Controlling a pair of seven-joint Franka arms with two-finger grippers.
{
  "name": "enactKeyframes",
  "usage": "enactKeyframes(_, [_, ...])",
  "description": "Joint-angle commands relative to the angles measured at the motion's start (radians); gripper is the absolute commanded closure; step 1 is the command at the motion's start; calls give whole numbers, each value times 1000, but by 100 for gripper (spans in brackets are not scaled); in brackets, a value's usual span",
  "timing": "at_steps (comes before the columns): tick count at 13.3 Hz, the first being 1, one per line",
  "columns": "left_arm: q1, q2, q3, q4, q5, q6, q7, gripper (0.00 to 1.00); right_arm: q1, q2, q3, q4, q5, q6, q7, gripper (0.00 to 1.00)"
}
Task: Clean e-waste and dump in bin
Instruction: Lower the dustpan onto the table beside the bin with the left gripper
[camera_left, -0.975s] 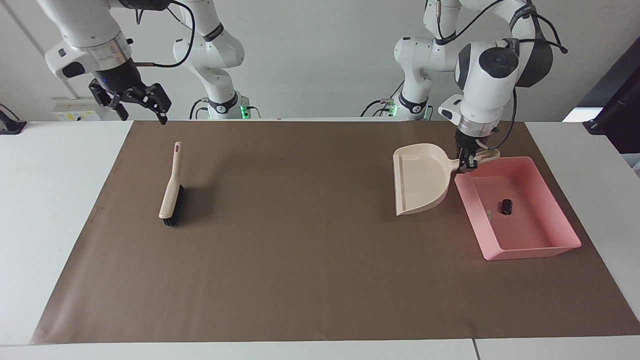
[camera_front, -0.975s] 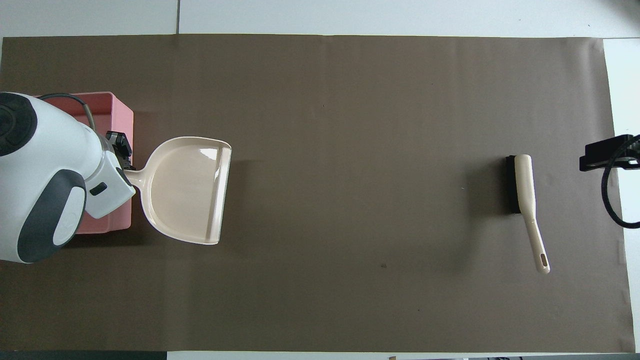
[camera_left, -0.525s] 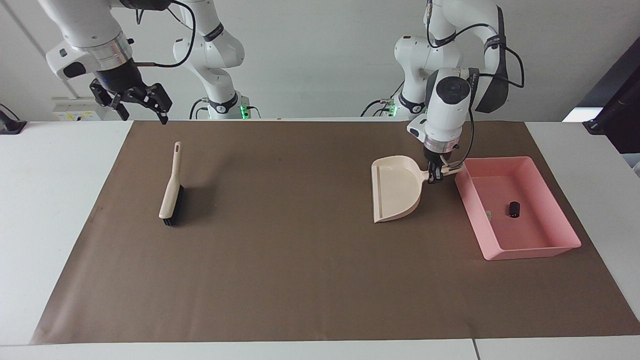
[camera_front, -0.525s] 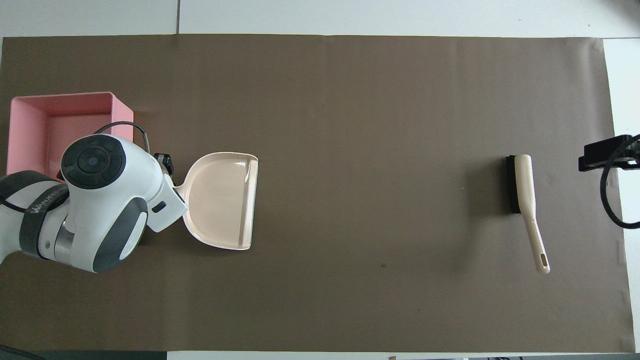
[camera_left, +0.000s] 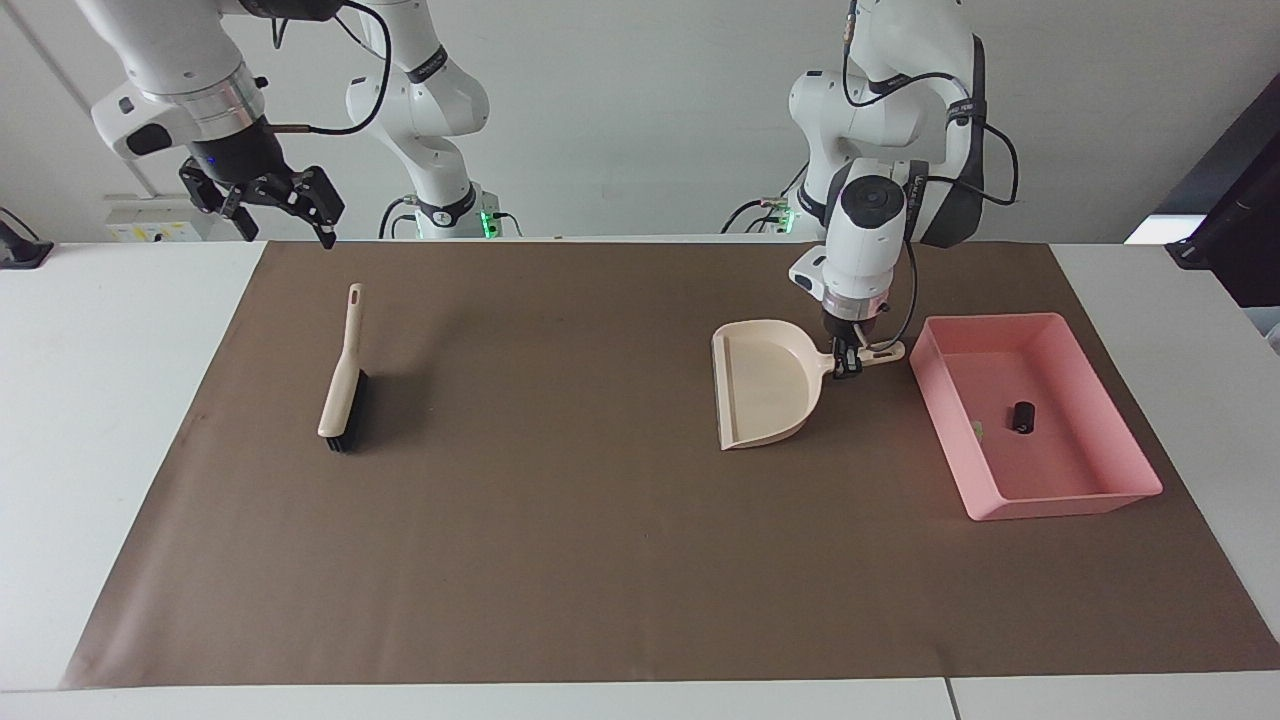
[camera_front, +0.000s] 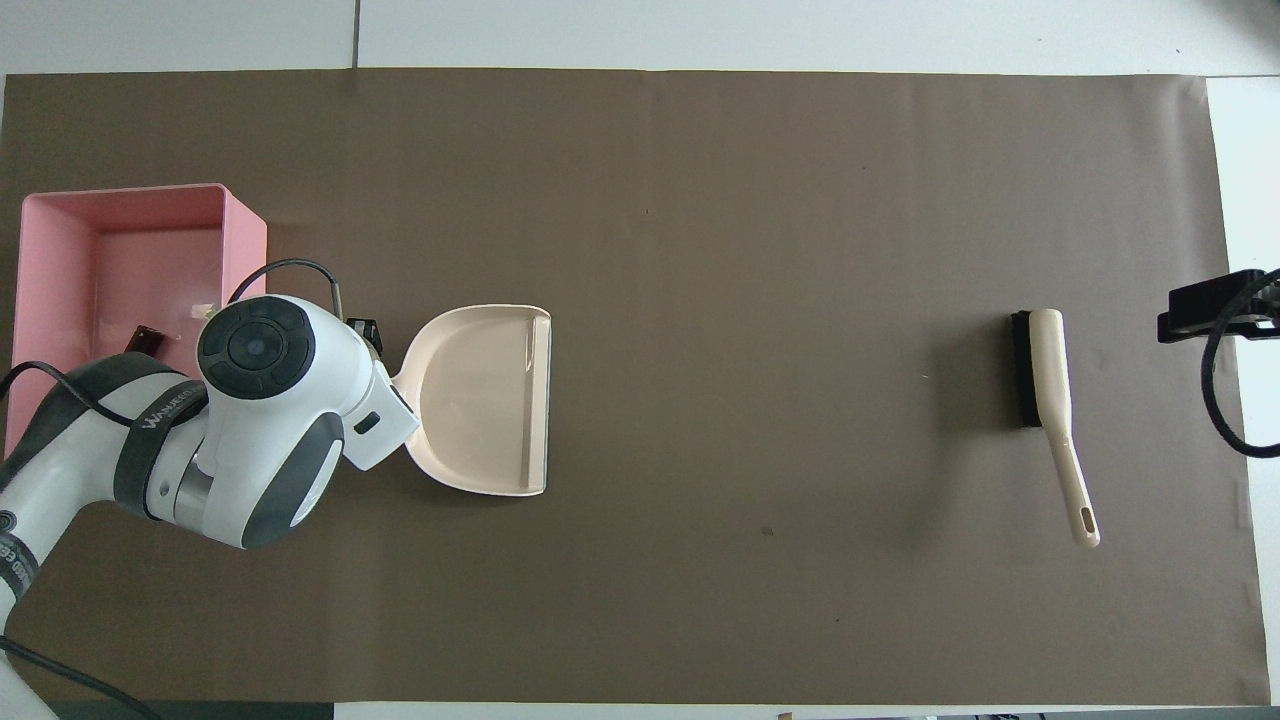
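Since a second ago the dustpan (camera_left: 765, 385) has slid from the bin's edge toward mid-frame, and the left gripper (camera_left: 846, 366) stays clamped on its thin handle. Largest is the brown paper mat (camera_left: 600, 560), flat and matte, with wide bare room across its centre and lower half. Next comes the bin (camera_left: 1060, 500), a shallow pink plastic tray with sloped walls at the right of the facing view, now clear of the dustpan. That smooth beige scoop sits with its open lip turned toward frame left. At left lies the brush (camera_left: 342, 375), cream handle over black bristles. Up in the upper left the right gripper (camera_left: 280, 205) hangs with fingers spread, waiting; overhead shows only its dark tip at the right edge. Inside the bin lies the e-waste (camera_left: 1021, 416): the facing view shows both pieces, while overhead the arm partly covers the tray.
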Motion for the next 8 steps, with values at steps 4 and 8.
enactKeyframes(4, [-25,16,16,-46,5,65,-12,100,-13,66,6,98,7,-77,-25,0])
enactKeyframes(8, [-8,22,16,-35,22,59,-15,83,-6,59,6,83,-6,-79,-28,0])
